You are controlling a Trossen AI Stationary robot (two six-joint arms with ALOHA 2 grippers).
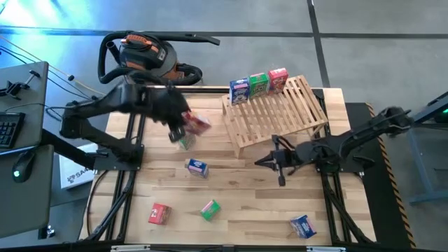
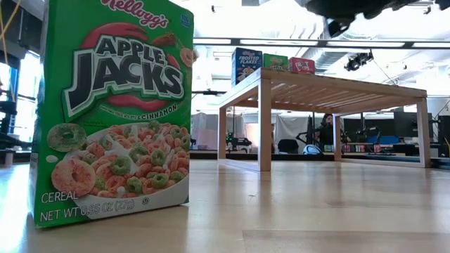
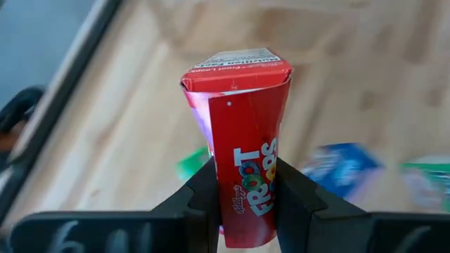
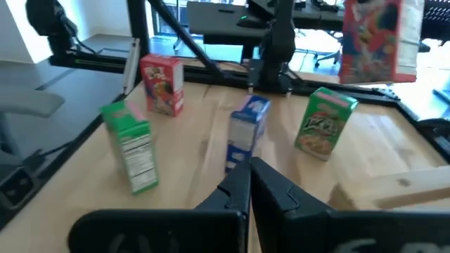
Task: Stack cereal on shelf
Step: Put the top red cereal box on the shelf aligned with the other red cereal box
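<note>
One red box (image 3: 246, 151) is clamped upright in my left claw (image 3: 242, 204); the shelf (image 1: 280, 112) lies toward the bench's far right corner, nearer my clenched, empty right claw (image 1: 278, 162).

Red cereal box (image 3: 247, 161) aloft, pinched inward

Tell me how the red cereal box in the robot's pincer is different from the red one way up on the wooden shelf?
The red box in the left pincer is a Froot Loops box held in the air and squeezed in at its middle; the red box on the shelf stands on the rack untouched. The held one is alone; the shelf one stands in a row beside a green box. Both are small red cereal boxes.
</note>
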